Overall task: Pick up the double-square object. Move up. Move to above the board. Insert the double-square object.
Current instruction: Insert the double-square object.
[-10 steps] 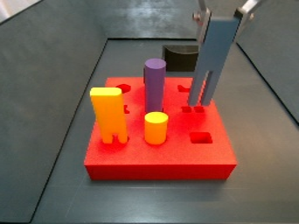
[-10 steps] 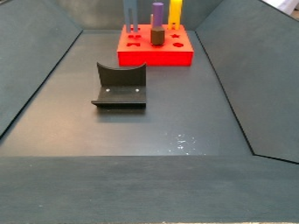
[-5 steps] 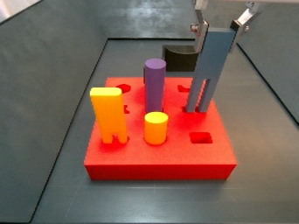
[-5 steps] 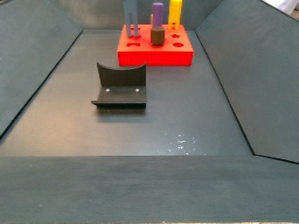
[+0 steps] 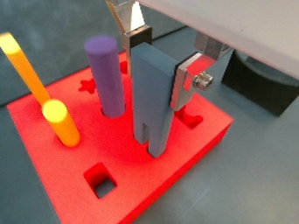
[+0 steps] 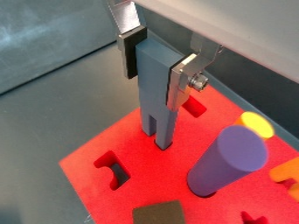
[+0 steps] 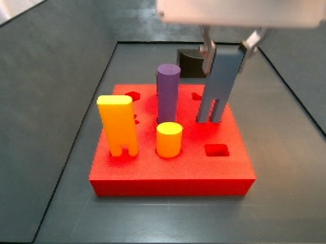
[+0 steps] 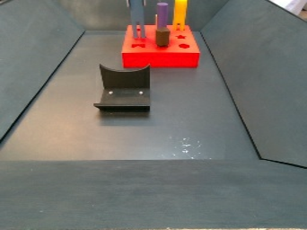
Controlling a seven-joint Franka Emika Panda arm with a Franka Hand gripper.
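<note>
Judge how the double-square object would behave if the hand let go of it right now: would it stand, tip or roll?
It would probably stand: the double-square object has its legs down in the board. The hand, above the board, clamps its flat upper sides. It looks rigid, with no sag. Square faces suggest no rolling.

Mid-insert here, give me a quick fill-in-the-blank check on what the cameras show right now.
1. The gripper is shut on the ____ object.
2. That object's lower end is going into the ____ board.
3. The cylinder beside it is ____ in colour.
4. The fixture stands ____ the board, on the floor.

Missing words: double-square; red; purple; off
</note>
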